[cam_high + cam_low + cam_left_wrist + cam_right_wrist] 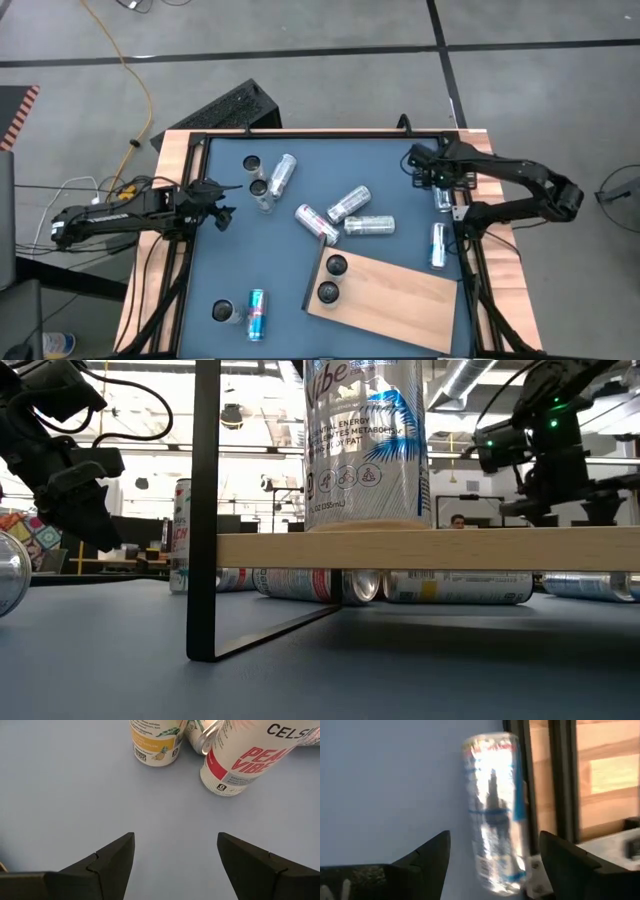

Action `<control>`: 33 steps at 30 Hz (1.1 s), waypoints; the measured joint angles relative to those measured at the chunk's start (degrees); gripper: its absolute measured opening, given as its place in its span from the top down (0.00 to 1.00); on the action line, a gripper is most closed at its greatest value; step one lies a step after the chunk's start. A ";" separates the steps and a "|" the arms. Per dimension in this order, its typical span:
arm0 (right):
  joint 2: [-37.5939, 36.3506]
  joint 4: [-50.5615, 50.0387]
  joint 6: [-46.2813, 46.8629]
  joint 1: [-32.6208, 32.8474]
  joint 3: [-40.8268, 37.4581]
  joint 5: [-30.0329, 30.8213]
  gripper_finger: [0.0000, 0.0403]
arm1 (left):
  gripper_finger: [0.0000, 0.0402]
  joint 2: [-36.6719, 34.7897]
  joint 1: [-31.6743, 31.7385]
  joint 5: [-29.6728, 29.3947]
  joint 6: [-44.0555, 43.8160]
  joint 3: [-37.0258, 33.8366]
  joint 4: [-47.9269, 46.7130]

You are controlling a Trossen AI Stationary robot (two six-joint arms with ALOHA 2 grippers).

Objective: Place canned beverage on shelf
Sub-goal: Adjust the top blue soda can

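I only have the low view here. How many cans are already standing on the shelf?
Observer: Two upright cans stand at the left end of the shelf.
Operator: Is the right gripper holding anything?
Observer: No, the right gripper is open above a silver can lying by the table's right edge.
Operator: And the left one?
Observer: The left gripper is open and empty, facing a Celsius can.

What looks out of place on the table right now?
The shelf sits askew, angled to the table edges, with two cans upright on it. Several cans lie tipped on the tabletop: three in the middle, two by the right edge. The right gripper, open, hovers over one.
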 joint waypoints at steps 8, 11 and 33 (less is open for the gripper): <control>4.00 -1.00 9.18 0.06 -0.02 2.08 0.29 | 0.33 0.00 0.01 0.00 0.00 0.00 0.00; 6.98 -1.56 13.29 0.64 -0.02 2.54 0.29 | 0.33 0.00 0.01 0.00 0.00 0.00 0.00; 30.24 3.15 3.89 2.10 0.66 -0.06 0.29 | 0.33 0.00 0.02 -0.01 0.00 0.00 0.00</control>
